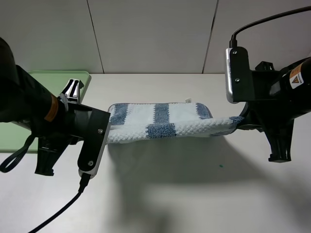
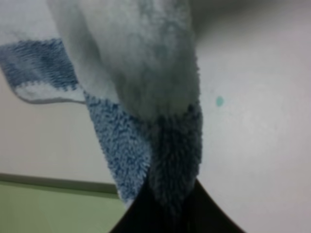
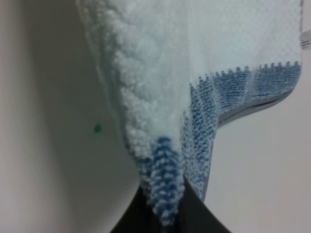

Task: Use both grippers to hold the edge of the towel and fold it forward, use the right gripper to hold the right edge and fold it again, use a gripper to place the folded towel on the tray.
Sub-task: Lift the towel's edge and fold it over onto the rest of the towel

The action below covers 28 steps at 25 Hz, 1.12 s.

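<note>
Over the counter (image 1: 194, 194)'s middle, the left gripper (image 1: 77, 134) and right gripper (image 1: 237, 121) are each clamping closed jaws on the towel (image 1: 165, 121)'s near edge, stretching it between them, the rest draping behind. The tray (image 1: 53, 77) is sitting at the far-left corner.

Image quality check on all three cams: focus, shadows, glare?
Exterior high: sharp and evenly lit, no glare; the towel and the arms throw a broad soft shadow on the table. Left wrist: out of focus and dim, the towel's pile is smeared. Right wrist: sharper, the weave is readable, white areas are bright but keep texture.
</note>
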### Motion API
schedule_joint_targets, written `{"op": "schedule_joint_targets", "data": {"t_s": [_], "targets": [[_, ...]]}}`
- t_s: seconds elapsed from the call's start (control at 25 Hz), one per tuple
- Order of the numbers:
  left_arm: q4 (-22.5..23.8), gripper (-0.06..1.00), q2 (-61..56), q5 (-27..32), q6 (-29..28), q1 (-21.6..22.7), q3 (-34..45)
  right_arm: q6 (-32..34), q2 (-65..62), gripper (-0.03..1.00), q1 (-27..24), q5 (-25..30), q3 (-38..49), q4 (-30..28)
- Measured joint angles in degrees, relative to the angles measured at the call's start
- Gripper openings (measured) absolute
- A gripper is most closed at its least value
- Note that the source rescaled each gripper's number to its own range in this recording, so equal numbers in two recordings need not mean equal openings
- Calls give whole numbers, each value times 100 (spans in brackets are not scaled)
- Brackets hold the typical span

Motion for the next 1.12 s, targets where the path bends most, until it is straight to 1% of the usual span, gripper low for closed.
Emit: {"op": "schedule_joint_targets", "data": {"t_s": [0.16,0.4,0.8,1.12], "targets": [[0,0,-328,30,-14,0,0,0,-75,0,0,114,0,17],[-6,0,-850,114,-14,0,0,0,-82,0,0,125,0,86],[-29,0,-888,185,-14,0,0,0,-82,0,0,87,0,119],[8,0,-882,185,-14,0,0,56,-82,0,0,-154,0,98]]}}
